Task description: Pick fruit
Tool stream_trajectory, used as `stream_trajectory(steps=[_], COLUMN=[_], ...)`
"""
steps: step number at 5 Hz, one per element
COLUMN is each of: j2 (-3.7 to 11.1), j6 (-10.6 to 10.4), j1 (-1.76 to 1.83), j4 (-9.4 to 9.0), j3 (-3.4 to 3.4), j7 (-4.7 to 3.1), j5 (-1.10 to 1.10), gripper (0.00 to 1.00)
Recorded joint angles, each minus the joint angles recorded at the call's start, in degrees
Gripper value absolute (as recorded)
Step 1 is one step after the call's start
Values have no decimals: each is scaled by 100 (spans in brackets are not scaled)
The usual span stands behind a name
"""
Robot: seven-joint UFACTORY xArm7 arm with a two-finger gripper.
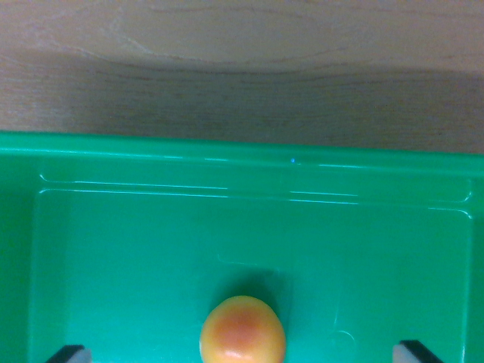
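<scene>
In the wrist view, a round orange-yellow fruit [242,331] lies on the floor of a green plastic bin [151,249] on the pale wooden desk [227,68]. The hand [242,352] is spread wide, fingertips [69,353] flanking the fruit, apparently ready to grasp.

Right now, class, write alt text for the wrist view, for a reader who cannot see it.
An orange-yellow fruit sits on the floor of a green plastic bin, at the bottom centre of the picture. Two dark fingers peek in at the bottom corners, well apart on either side of it. A wooden tabletop lies beyond the bin's far rim.
</scene>
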Motion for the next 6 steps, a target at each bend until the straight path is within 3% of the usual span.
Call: stream_trajectory(steps=[1, 2, 3, 4, 5, 6], j2=[0, 80, 80, 162, 162, 245], j6=[0, -262, -262, -534, -534, -806], j1=[0, 6, 6, 12, 12, 19], j4=[0, -213, -213, -435, -435, -655], j3=[0, -7, -7, -15, -15, -22], j7=[0, -36, -36, -73, -73, -110], j5=[0, -22, -22, -44, -44, -67], gripper=[0, 0, 0, 0, 0, 0])
